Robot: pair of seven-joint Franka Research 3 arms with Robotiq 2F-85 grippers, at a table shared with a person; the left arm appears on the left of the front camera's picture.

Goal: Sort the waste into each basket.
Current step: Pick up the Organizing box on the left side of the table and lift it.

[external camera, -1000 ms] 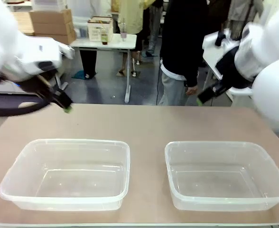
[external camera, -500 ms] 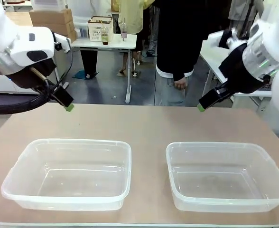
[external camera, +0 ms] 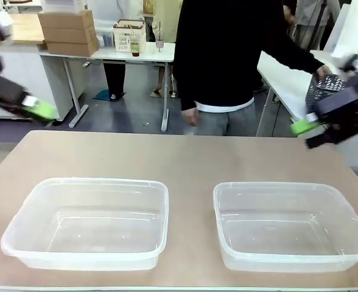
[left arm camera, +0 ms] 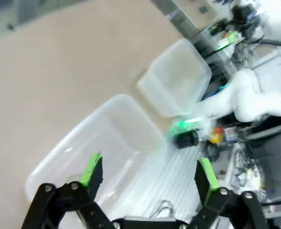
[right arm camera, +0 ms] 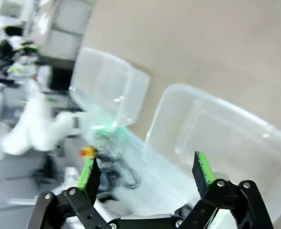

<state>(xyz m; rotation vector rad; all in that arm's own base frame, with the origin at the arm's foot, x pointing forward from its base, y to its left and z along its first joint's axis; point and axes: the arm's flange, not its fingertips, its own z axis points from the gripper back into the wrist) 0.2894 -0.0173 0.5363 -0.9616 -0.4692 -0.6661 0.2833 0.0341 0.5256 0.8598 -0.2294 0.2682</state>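
Side by side on the table [external camera: 185, 155]
The left tub [external camera: 87, 181] and right tub [external camera: 276, 185] sit apart along the near edge; a person [external camera: 228, 55] stands behind the far edge.

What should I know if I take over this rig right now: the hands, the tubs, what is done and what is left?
The left hand is open and empty, at the far left.
The right hand is open and empty, at the far right.
The left tub and the right tub stand side by side on the table, both empty.
Done: nothing sorted.
Left: all the sorting.
The person reaches toward a dark lattice basket.
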